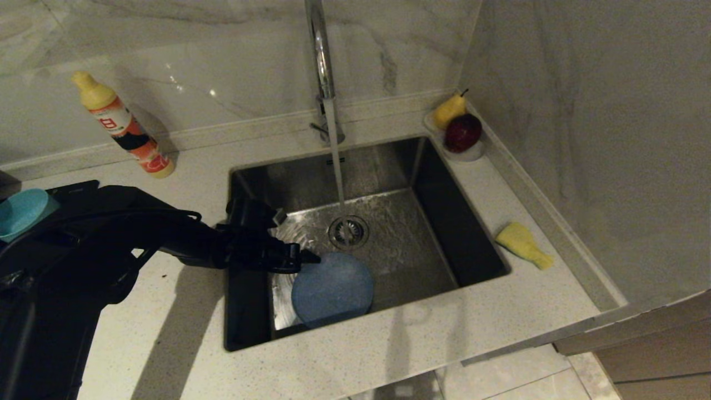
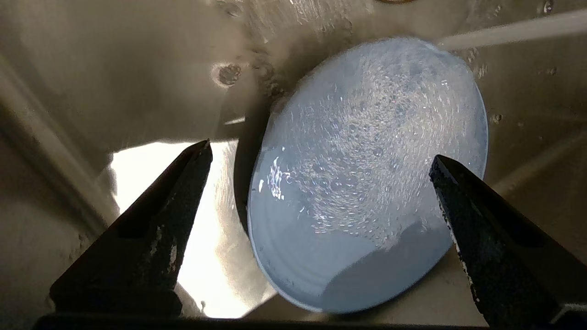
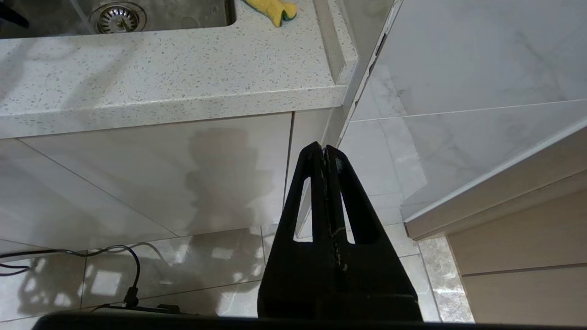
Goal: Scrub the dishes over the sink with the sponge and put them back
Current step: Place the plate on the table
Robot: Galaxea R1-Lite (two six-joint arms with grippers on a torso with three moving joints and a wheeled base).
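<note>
The light-blue plate (image 1: 332, 289) rests in the front left part of the sink (image 1: 444, 222), wet and covered in small bubbles (image 2: 367, 183). My left gripper (image 1: 300, 238) hangs open just above the plate's left rim, and the plate shows between its spread fingers (image 2: 321, 151) untouched. The sponge (image 1: 523, 244) lies on the counter right of the sink and also shows in the right wrist view (image 3: 273, 9). A teal-blue bowl (image 1: 22, 211) peeks out at the far left behind my left arm. My right gripper (image 3: 323, 149) is shut and empty, parked low in front of the cabinet.
Water runs from the chrome tap (image 1: 322, 61) onto the sink floor near the drain strainer (image 1: 348, 231). A detergent bottle (image 1: 125, 128) stands at the back left. A small dish with a pear and a red fruit (image 1: 458, 130) sits in the back right corner by the wall.
</note>
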